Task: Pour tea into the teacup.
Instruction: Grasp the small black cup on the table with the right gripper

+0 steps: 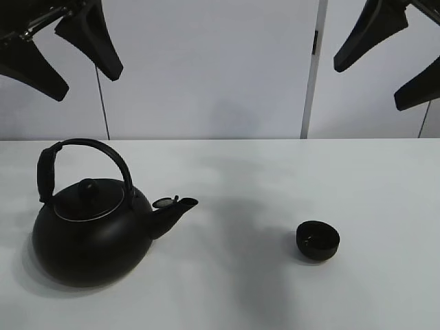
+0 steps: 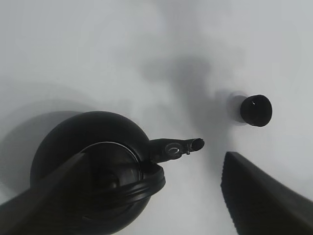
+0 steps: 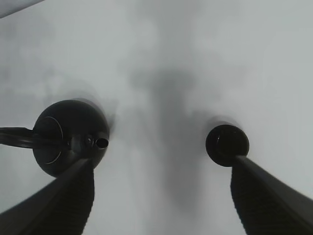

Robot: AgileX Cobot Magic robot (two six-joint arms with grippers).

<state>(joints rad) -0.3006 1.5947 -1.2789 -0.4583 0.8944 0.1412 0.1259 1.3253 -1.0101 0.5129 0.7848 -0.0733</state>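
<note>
left gripper [image 1: 86,82] and right gripper [image 1: 371,84] hang open, empty, high above. kettle [image 1: 89,240] sits left, spout toward the teacup [image 1: 317,240], well apart. i judge the kettle heavy, rigid, slick; i'd take its arched handle [image 1: 89,146].

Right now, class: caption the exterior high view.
Big round black kettle and small matte black teacup stand apart on white table.
</note>
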